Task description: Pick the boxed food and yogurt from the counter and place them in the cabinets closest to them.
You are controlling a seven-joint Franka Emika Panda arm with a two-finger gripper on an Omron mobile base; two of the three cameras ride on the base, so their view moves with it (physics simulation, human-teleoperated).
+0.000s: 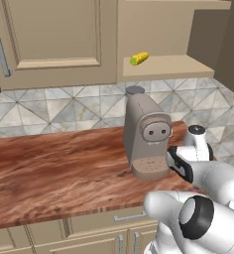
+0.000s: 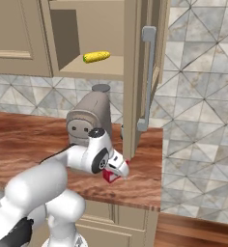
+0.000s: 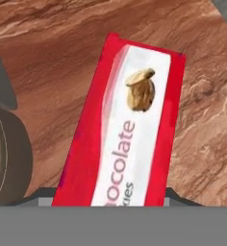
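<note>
Box (image 3: 130, 139) fills the hand view, red with a pale label, lying between the jaws low at the frame bottom. Gripper (image 2: 115, 172) sits down on it near the worktop's (image 1: 59, 163) right front edge; jaws look narrowed around the box, firm hold not confirmed. Judgement: finish closing squarely on the long sides before lifting, then raise straight. Obstacles: coffee machine (image 1: 146, 136) just beside, open cabinet door (image 2: 135, 72) overhead. Corn (image 2: 96, 57) already occupies the shelf (image 2: 106, 67); place beside it.
</note>
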